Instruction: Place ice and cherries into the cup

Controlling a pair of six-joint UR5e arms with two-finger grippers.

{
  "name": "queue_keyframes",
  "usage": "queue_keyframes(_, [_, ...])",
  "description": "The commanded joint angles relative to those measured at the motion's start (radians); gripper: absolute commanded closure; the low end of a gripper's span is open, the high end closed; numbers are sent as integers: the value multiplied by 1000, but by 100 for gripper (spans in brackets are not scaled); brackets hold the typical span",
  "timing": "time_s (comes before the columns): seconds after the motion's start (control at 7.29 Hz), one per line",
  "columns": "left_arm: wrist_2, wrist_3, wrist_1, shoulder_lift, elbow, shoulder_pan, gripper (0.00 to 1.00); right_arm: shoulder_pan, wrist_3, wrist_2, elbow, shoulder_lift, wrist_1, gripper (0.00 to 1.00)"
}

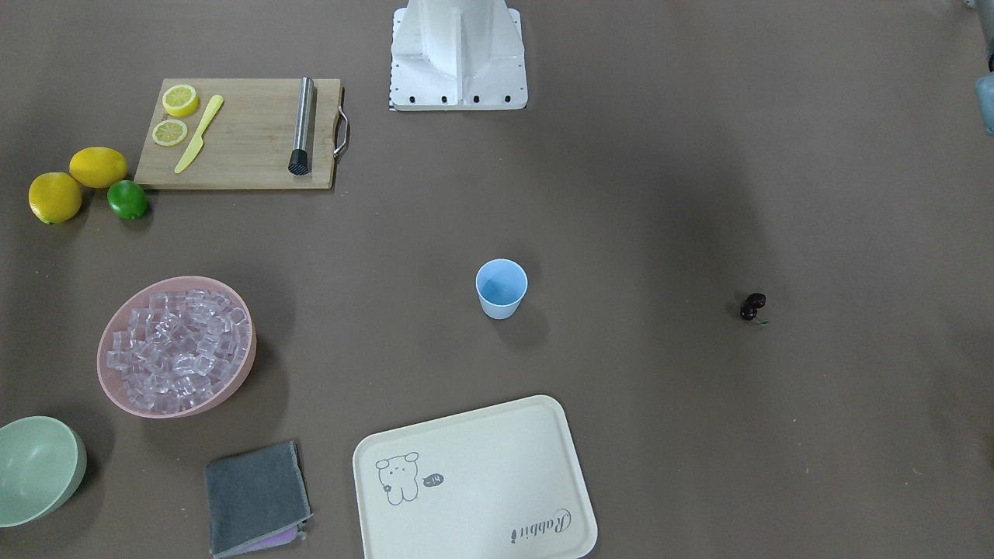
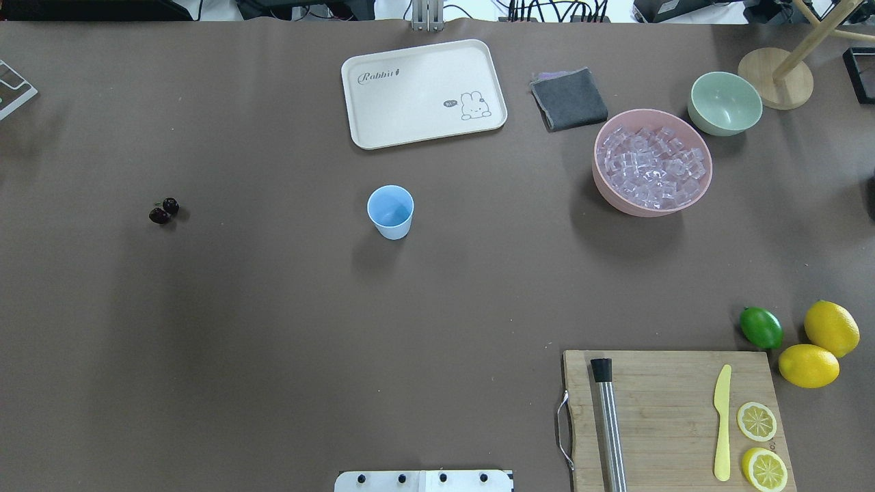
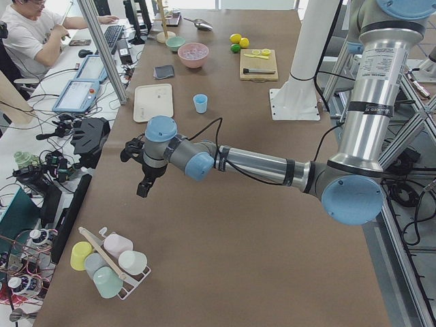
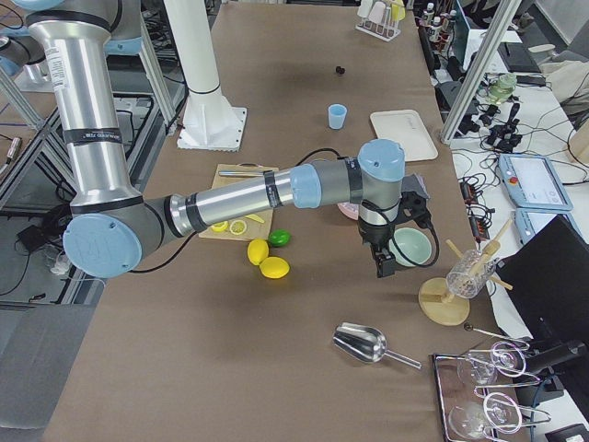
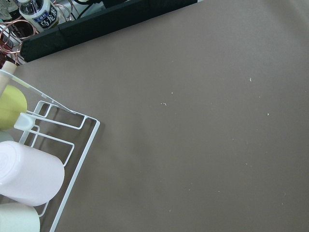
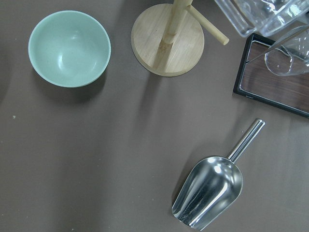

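The left fingers (image 3: 141,190) hang over bare surface (image 5: 203,121) beside a white wire rack (image 5: 67,126) of cups. Only one side view shows them, so I cannot tell whether they are spread or pressed together. The same goes for the right fingers (image 4: 381,267), which hang at the other end of the surface near the pale green bowl (image 6: 69,48) and a wooden stand (image 6: 167,41). Neither pair seems to hold anything. Under the right wrist lies a metal scoop (image 6: 208,191), its mouth toward the lower left of that view and its thin handle toward the upper right. Farther in, the ice (image 2: 649,167) fills the pink bowl (image 2: 601,184). The cup (image 2: 390,212) stands upright and empty mid-surface, and the cherries (image 2: 164,210) lie alone on the robot's left side, well apart from the cup.

With nothing in the cup yet, the first step looks to be taking the scoop. Grip it squarely across the handle, not the slick curved body, so it cannot twist. The cup looks light and narrow, so pour the ice slowly from just above the rim. The cherries may roll, so pinch them low around both fruits or at the stem
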Motion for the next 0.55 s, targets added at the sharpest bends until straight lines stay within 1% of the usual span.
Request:
queue_keyframes(0.0, [-2,0,0,11,-5,1,2,-13,14,-15,2,9,-3,1])
queue_keyframes(0.14, [-2,0,0,14,-4,0,2,-13,27,-14,22,10,-5,1])
queue_keyframes(0.27, [-3,1,-5,36,-13,0,2,-25,63,-31,25,1,-3,1])
queue_keyframes(0.41, [-2,4,-5,38,-10,3,2,-36,67,-19,21,13,-8,3])
